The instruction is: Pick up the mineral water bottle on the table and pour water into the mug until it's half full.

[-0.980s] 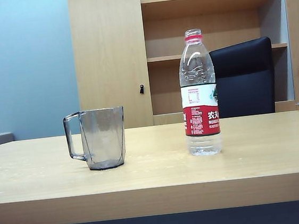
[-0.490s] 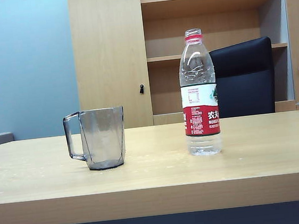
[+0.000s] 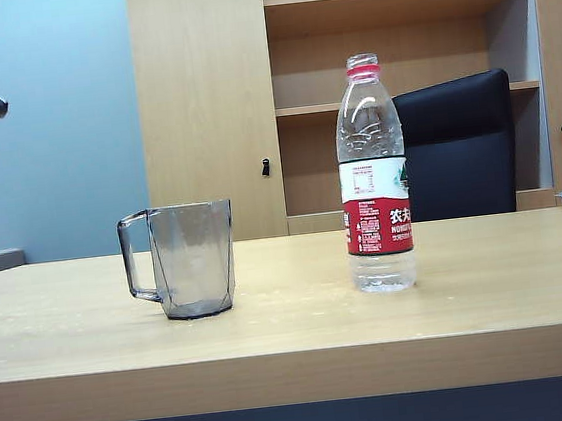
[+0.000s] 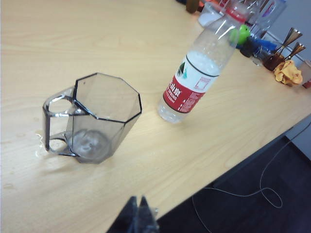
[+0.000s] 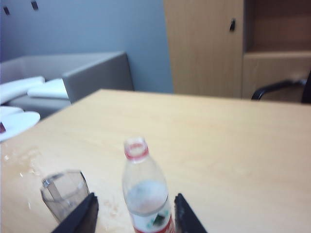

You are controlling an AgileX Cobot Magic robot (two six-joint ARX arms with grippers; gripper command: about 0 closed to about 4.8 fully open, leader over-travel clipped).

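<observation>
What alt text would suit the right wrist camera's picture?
The right gripper hangs open, apart from the uncapped mineral water bottle showing between its fingers; the empty mug stands beside the bottle on the table.

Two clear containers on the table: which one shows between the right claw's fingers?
The mineral water bottle, tall with a red neck ring. The right claw stands open short of it; the mug stands outside.
</observation>
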